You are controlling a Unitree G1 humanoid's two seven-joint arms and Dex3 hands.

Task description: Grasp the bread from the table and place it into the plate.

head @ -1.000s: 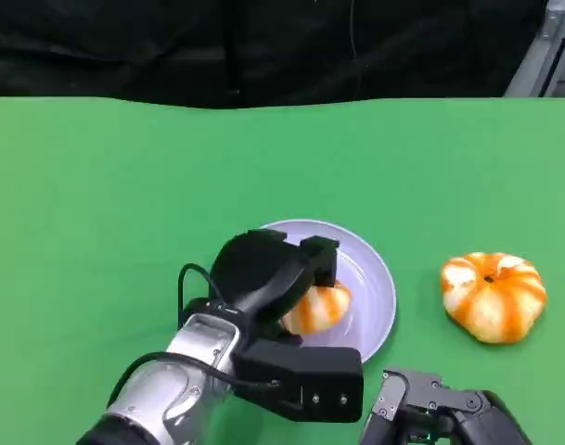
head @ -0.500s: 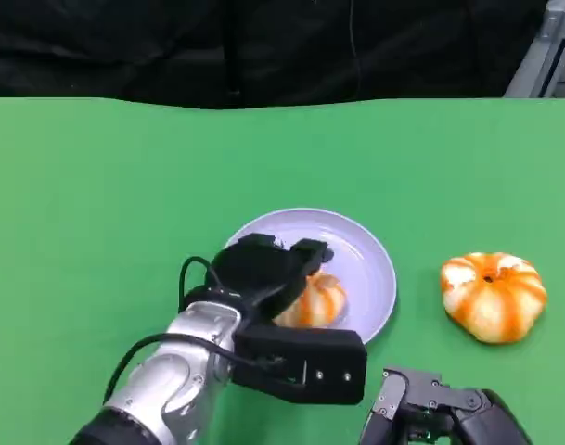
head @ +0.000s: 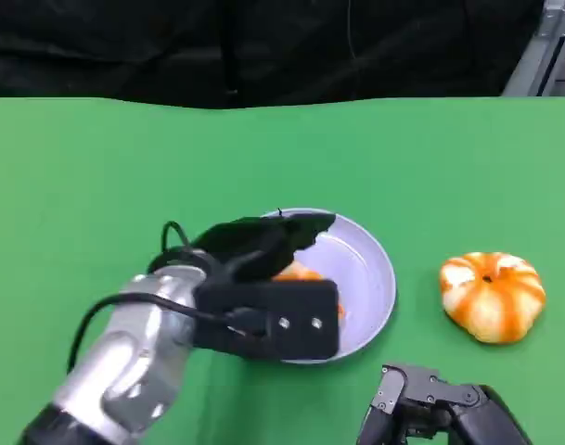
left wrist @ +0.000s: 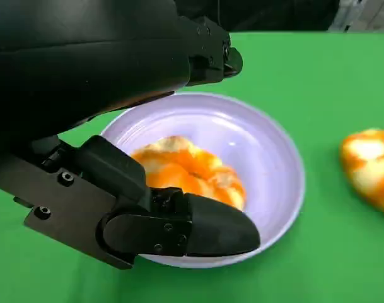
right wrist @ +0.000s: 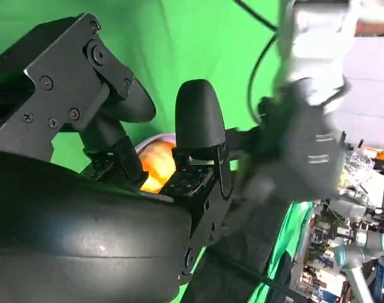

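Here we list: bread, orange and white, lying in the lavender plate at table centre; left hand above it, fingers apart, not touching the bread; right hand at the near right edge, fingers' state we cannot tell; second bread on the green table, right of the plate

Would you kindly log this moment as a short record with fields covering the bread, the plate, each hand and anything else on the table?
bread: orange and white bread lies inside the plate
plate: pale lilac plate on the green table
left hand: left hand over the plate's near side, its fingers apart, not gripping the bread
right hand: right hand low at the near table edge, holding nothing that I can see
other item: second bread on the table, on the plate's right, apart from it
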